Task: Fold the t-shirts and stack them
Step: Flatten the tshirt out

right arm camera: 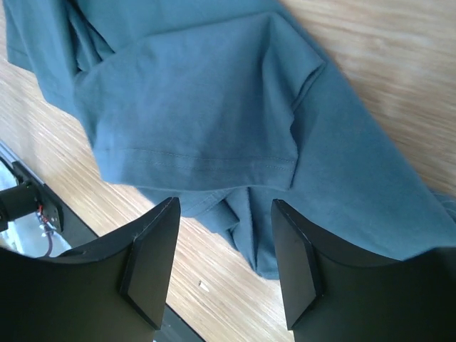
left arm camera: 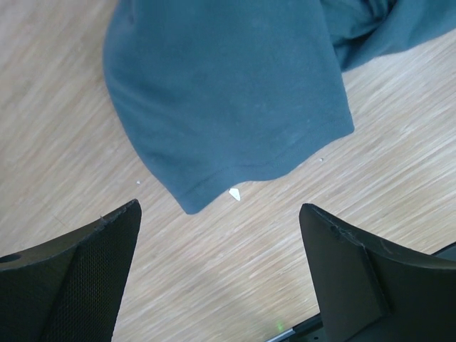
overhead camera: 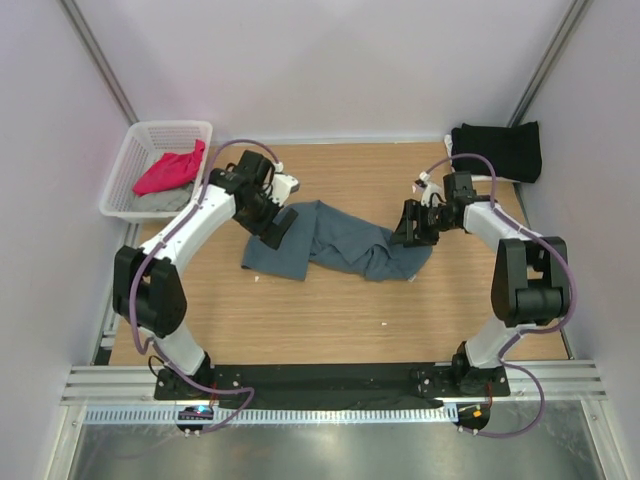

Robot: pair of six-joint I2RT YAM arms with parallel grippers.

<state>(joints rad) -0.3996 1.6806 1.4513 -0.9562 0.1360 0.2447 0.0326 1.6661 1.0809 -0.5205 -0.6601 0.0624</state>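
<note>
Both jaws parted, blue-grey t-shirt (overhead camera: 340,245) between them

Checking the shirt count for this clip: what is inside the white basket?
A crumpled pink shirt lies on top of a light grey cloth in the basket. The pink shirt covers most of the grey cloth, so its shape and anything beneath it cannot be seen.

Overhead rear camera — wrist cameras (close, downward) over blue-grey t-shirt (overhead camera: 340,245)
</note>
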